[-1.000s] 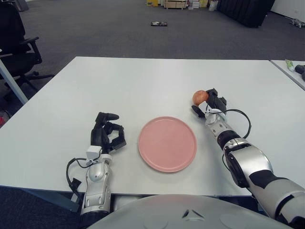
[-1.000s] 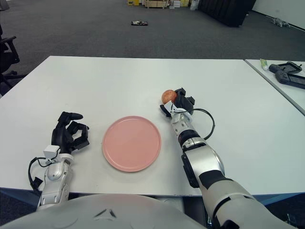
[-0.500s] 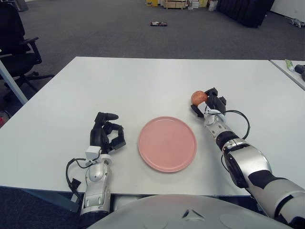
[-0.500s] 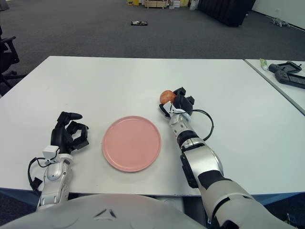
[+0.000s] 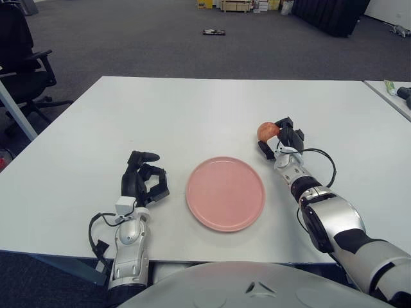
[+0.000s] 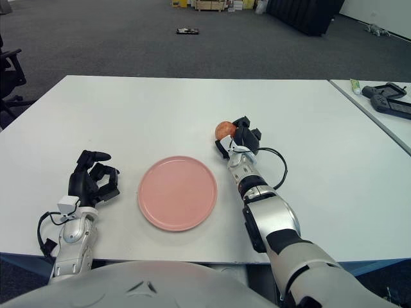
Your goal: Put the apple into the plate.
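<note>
Fingers of our right hand [image 5: 281, 142] clamp the apple [image 5: 268, 131], round and smooth-skinned with no long axis, resting on the matte white table [image 5: 192, 115] just beyond the plate's right rim. The plate [image 5: 225, 193] is flat, round and pink. Our left hand [image 5: 144, 180] rests left of it, fingers curled on nothing.

Bright, even light falls from overhead, diffuse enough that the white surface [image 5: 192, 115] shows no harsh glare. Only soft, short shadows sit under the pink plate [image 5: 225, 193] and beside the left robot hand [image 5: 144, 180]. Everything reads sharp, near and far; straight edges stay straight.
</note>
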Controlling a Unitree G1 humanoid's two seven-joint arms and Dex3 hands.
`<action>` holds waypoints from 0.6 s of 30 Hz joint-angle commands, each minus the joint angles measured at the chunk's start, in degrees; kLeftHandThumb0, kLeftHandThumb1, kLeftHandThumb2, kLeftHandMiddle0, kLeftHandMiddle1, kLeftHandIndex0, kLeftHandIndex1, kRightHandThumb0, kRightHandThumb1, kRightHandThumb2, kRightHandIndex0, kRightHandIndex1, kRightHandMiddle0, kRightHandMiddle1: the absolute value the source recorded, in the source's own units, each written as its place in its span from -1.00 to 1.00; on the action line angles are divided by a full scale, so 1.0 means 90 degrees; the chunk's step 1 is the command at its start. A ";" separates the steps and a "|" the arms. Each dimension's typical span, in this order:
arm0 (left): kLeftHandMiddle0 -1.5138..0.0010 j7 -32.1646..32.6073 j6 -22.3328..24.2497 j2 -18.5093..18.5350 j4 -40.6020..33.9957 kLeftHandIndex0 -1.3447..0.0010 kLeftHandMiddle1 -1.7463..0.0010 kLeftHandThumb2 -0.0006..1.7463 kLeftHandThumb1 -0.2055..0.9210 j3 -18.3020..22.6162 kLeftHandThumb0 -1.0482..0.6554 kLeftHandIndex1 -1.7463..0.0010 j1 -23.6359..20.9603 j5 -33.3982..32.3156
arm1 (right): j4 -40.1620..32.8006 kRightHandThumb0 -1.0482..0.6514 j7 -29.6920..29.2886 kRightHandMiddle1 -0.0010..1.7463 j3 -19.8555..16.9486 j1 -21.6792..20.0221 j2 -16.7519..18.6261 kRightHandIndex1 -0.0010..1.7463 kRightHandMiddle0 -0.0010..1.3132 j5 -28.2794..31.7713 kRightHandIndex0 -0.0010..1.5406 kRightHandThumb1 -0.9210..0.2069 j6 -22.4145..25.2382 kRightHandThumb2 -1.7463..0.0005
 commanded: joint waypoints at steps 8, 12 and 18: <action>0.26 -0.0007 0.0008 0.0031 -0.0026 0.37 -0.85 0.39 0.04 -0.0006 0.22 -1.00 -0.0039 -0.0004 | -0.0146 0.22 -0.0302 0.97 -0.0085 0.0088 0.0025 1.00 0.03 0.0074 0.17 0.74 -0.0438 -1.00; 0.26 -0.0007 -0.0002 0.0038 -0.0021 0.37 -0.84 0.39 0.04 -0.0010 0.22 -1.00 -0.0043 0.0011 | -0.0210 0.22 -0.0399 0.95 -0.0077 0.0138 0.0029 1.00 0.05 0.0051 0.18 0.75 -0.0604 -1.00; 0.25 -0.0006 -0.0016 0.0042 0.0004 0.37 -0.83 0.38 0.03 -0.0003 0.22 -1.00 -0.0063 0.0007 | -0.0502 0.22 -0.0531 0.95 -0.0077 0.0262 0.0051 1.00 0.05 0.0044 0.18 0.76 -0.0844 -1.00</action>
